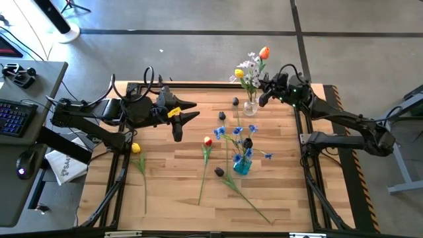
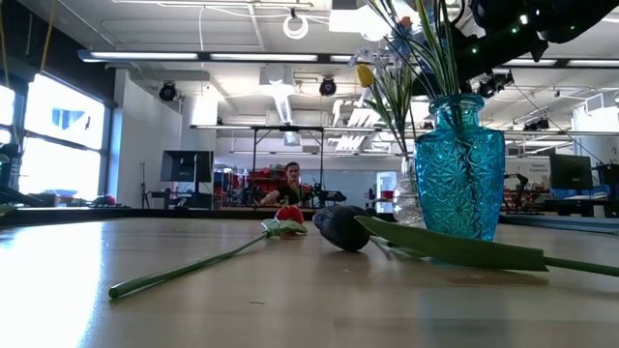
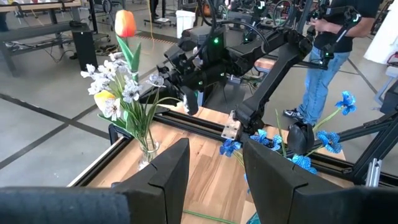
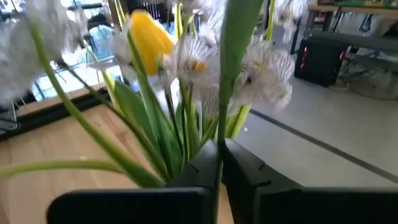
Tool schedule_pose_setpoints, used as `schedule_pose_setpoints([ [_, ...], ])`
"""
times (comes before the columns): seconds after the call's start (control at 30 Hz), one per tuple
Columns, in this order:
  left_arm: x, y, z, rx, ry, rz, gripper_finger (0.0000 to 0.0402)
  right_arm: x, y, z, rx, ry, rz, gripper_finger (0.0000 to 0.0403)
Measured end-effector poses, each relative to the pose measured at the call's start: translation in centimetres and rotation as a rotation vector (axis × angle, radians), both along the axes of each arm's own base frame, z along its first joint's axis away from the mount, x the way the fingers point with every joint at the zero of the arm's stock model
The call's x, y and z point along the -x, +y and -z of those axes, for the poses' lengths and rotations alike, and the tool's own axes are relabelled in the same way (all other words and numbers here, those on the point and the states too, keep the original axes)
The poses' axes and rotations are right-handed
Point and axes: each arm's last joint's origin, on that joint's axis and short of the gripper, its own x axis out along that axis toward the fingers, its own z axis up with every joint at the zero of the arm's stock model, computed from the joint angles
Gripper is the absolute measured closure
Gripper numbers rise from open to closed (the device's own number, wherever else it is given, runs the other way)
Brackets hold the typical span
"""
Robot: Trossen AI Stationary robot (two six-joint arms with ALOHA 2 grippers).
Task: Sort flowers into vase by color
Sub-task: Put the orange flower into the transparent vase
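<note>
Right hand [image 1: 266,91] at the far right part of the table [image 1: 172,192], hard against the clear vase [image 1: 250,107]. Its fingers [image 4: 239,163] are nearly together on a thin green stem [image 4: 219,134], which passes straight up between them in the right wrist view. The stem belongs to the bunch in the clear vase: white-lilac sprays [image 1: 248,68], a yellow tulip [image 4: 149,38] and a red-orange tulip [image 1: 264,52] standing highest.

Left hand [image 1: 187,111] hangs over the middle-left of the table, well apart from the right hand, fingers [image 3: 168,171] set at a middling gap with nothing between them; its view looks across at the clear vase and the other arm.

Blue vase [image 1: 242,165], cut-glass pattern, stands near the table's middle, nearer the front edge than the right hand. It holds blue sprays [image 1: 232,134] and a dark purple tulip [image 1: 248,142].

Loose on the table:
- yellow tulip with long stem [image 1: 137,150], just in front of the left hand
- red-orange tulip lying flat [image 1: 207,142], between the left hand and the blue vase
- dark purple tulip by the blue vase [image 1: 219,172], its leafy stem running toward the front edge
- two dark tulip heads [image 1: 234,100], between the two hands; stems not clear

No readable writing.
</note>
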Motion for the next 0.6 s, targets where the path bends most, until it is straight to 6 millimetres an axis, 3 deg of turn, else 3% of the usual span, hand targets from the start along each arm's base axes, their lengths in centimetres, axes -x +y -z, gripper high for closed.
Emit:
schedule_pose_setpoints([
  [0.37, 0.0, 0.0, 0.0, 0.0, 0.0, 0.0, 0.0261, -0.1, 0.5, 0.4, -0.019, 0.049, -0.027, 0.0306],
  [0.6, 0.0, 0.0, 0.0, 0.001, 0.0, 0.0, 0.0261, 1.2, 1.7, -0.3, -0.102, 0.184, -0.095, 0.0247],
])
